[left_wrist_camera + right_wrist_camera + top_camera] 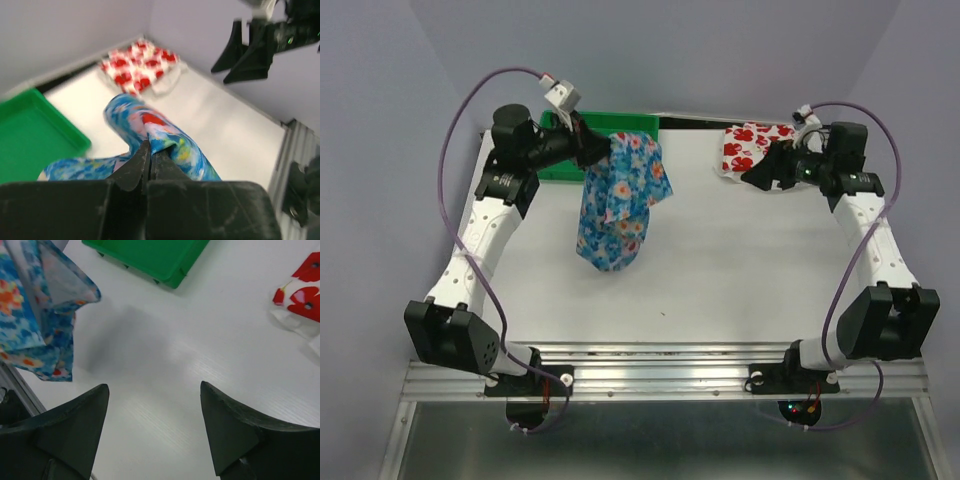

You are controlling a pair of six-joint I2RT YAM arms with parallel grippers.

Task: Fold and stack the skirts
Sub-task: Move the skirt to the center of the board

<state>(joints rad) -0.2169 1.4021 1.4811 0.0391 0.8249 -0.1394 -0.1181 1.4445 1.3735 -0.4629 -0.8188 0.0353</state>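
Dangling over the table point(720, 270) from left gripper point(595, 150), jaws pinched shut on a bunched edge: blue skirt point(618, 205), crumpled, not folded, lower end close to the surface, contact impossible to tell. Farther back, right gripper point(760, 172) spread wide, holding nothing, just beside white skirt point(750, 145) at far right corner, folded into a flat packet. Green tray point(640, 123) behind the hanging cloth. Judged early: no stack begun; blue fold and stacking left.

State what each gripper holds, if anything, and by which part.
Left gripper pinches the blue skirt by a fold at its top; right gripper is open, empty.
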